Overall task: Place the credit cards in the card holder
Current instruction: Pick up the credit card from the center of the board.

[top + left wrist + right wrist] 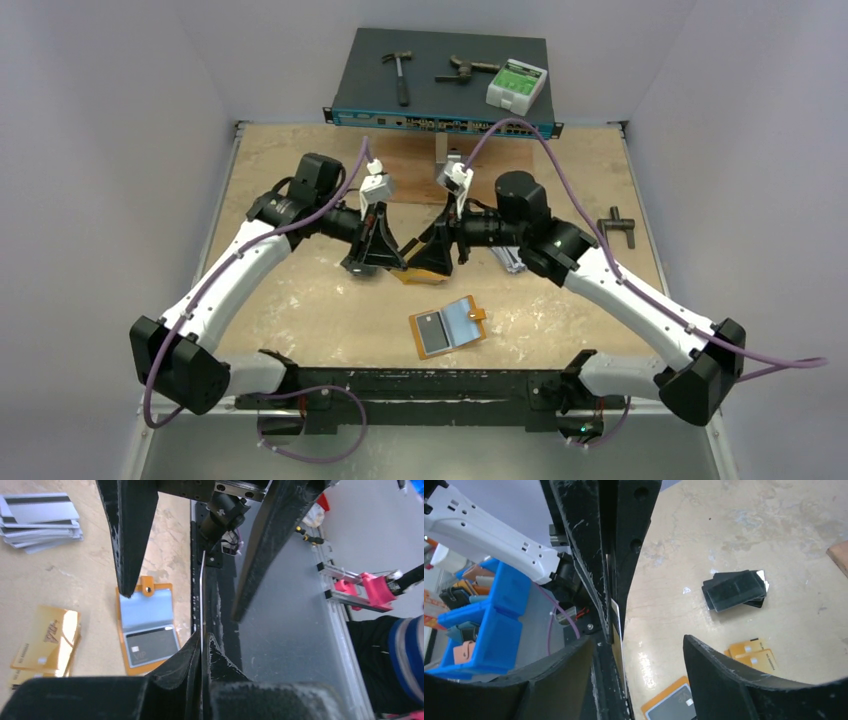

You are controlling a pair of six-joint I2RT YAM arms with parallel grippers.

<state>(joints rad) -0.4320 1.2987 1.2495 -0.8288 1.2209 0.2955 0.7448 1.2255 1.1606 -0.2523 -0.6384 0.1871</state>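
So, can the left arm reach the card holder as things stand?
Probably yes: the card holder lies open on the table near the left claw, nothing between; the right claw stands open, not pinning the held card.

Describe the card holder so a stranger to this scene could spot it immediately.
Look at the wooden table and find the black mounting bar along its near edge. Just beyond its middle lies the card holder, spread open. Unlike the loose yellow-orange cards nearby, it is an orange wallet with clear sleeves, a snap tab and one dark card inside.
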